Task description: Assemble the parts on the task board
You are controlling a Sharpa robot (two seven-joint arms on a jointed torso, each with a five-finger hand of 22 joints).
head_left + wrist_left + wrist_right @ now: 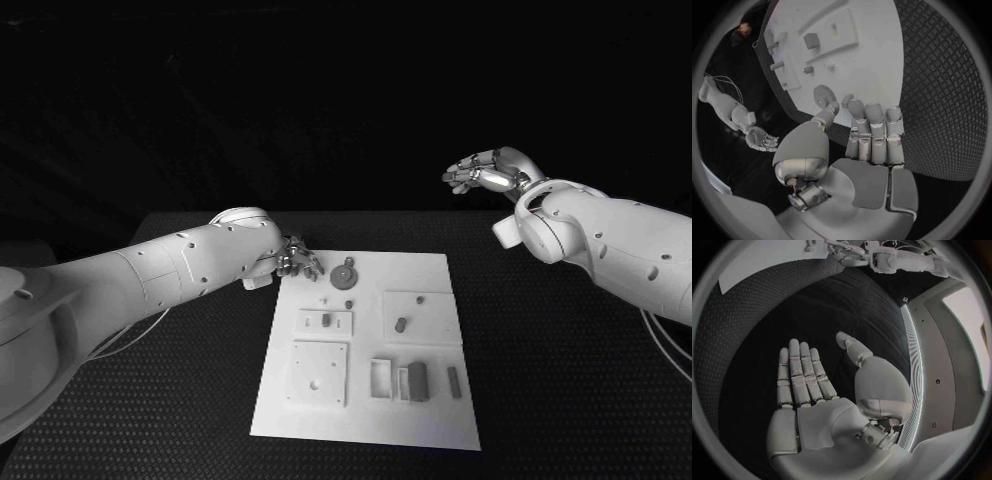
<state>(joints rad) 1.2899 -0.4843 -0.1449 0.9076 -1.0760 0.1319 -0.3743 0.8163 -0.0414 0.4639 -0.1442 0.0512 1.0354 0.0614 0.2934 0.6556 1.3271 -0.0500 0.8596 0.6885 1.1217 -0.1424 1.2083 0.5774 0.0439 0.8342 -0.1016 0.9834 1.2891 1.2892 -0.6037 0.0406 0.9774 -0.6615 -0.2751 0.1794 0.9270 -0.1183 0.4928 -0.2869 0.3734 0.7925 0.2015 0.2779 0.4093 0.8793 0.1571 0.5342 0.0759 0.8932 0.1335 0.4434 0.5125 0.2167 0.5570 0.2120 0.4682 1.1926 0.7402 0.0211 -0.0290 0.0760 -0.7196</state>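
Observation:
The white task board point(433, 280) lies in the middle of the black table. A round grey disc part point(345, 275) sits near the board's far left corner, and several small grey parts lie further down it, among them a dark block point(417, 381). My left hand point(296, 258) is at that far left corner, just beside the disc, fingers apart and holding nothing. The left wrist view shows its bent fingers point(873, 130) and the disc point(824, 94) just past the thumb tip. My right hand point(488, 172) is raised beyond the table's far right, open and empty, its palm point(817, 405) flat.
A square plate point(320, 372) and a slim upright piece point(453, 380) stand on the board's near half. Textured black table point(577, 380) spreads to both sides of the board. My right hand point(762, 140) appears small in the left wrist view.

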